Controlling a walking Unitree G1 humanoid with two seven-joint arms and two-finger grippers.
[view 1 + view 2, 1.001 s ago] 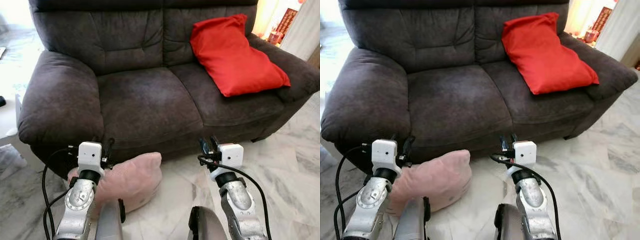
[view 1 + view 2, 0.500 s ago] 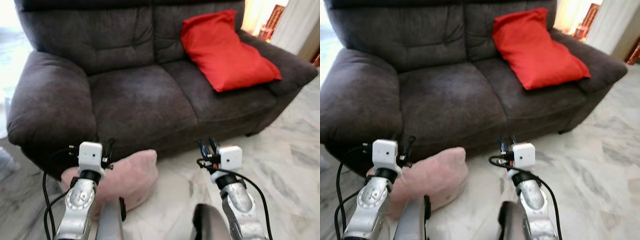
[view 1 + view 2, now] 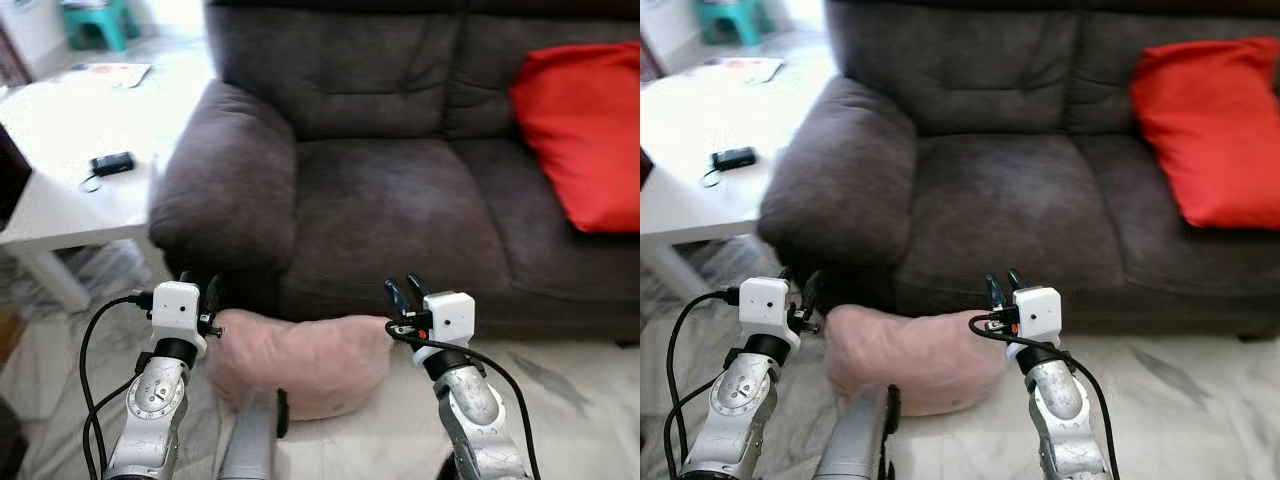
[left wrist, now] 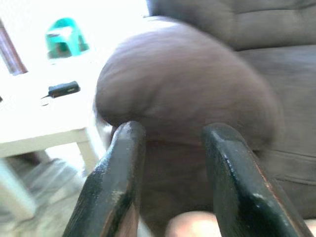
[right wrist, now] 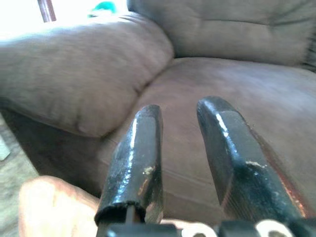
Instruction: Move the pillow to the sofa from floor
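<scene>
A pink pillow (image 3: 300, 362) is seen on the marble floor (image 3: 570, 400) at the lower centre of the head view, against the front of the dark grey sofa (image 3: 400, 200). The left gripper (image 3: 198, 291) is held above its left end, the right gripper (image 3: 403, 293) above its right end; the fingers of both are parted and empty. A red cushion (image 3: 585, 140) is seen at the right edge, a white table (image 3: 60, 190) at the upper left

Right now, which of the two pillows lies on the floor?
The pink pillow, between the claws against the sofa base; the red pillow rests on the seat.
</scene>
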